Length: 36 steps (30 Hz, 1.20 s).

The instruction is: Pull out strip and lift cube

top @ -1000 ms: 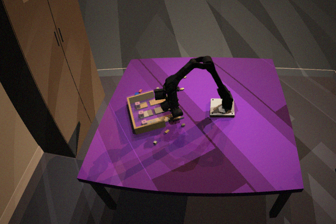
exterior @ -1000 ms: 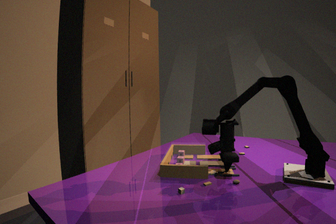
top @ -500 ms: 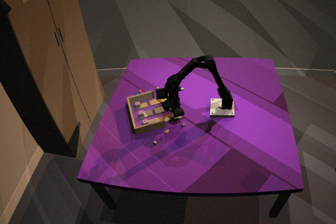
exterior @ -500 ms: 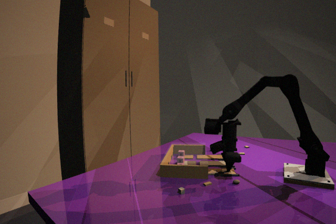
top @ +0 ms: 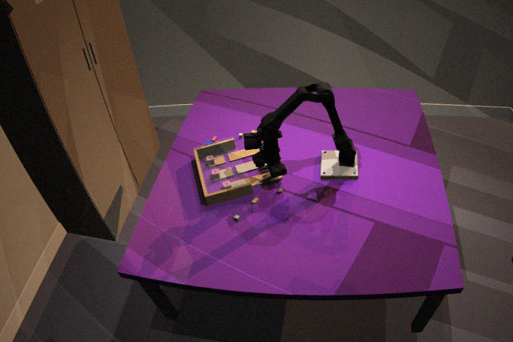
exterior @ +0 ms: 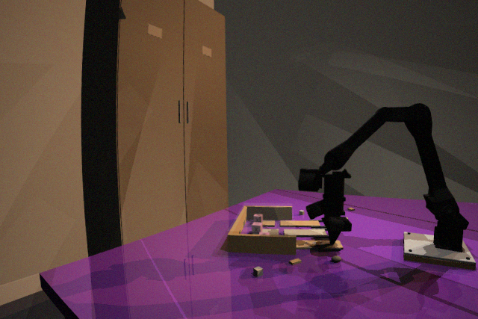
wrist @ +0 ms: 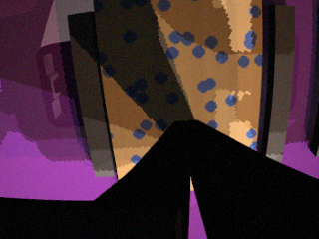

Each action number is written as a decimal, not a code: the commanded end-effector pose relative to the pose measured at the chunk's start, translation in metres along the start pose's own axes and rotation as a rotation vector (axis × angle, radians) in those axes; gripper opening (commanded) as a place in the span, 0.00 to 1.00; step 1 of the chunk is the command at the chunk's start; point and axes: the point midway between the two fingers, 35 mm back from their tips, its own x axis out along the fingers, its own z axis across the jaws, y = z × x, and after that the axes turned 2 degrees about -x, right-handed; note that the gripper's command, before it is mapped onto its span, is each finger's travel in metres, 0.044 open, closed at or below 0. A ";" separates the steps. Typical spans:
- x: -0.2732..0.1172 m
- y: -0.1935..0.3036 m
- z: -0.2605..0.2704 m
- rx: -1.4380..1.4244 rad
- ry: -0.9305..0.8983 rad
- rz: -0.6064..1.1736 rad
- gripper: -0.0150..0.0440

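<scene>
My gripper (top: 273, 177) (exterior: 332, 245) (wrist: 185, 133) is shut, its tips pointing down and gripping the outer end of the near strip. That strip (top: 257, 179) (exterior: 305, 244) (wrist: 196, 70) is tan with blue dots, looks continuous where visible, and sticks out of the tray's open side. The far strip (top: 242, 154) (exterior: 299, 223) and the pale middle strip (top: 245, 166) (exterior: 302, 232) each show a gap. A pinkish cube stands at each strip's inner end: far cube (top: 210, 158) (exterior: 258, 217), middle cube (top: 215, 171) (exterior: 256, 227), near cube (top: 226, 184). Their labels are too small to read.
The wooden tray (top: 228, 196) (exterior: 262, 244) has walls on three sides. Dark rails flank the near strip in the wrist view. A small pale cube (top: 236, 217) (exterior: 258, 270), a tan block (top: 254, 200) (exterior: 294, 261) and a roundish stone (top: 279, 190) (exterior: 336, 258) lie on the near side.
</scene>
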 end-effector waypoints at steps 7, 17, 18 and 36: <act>0.004 0.021 0.001 -0.004 -0.002 0.017 0.25; 0.004 0.036 0.001 -0.004 -0.002 0.018 0.25; 0.004 0.038 0.001 -0.004 -0.002 0.018 0.25; 0.004 0.064 0.002 -0.004 -0.002 0.020 0.25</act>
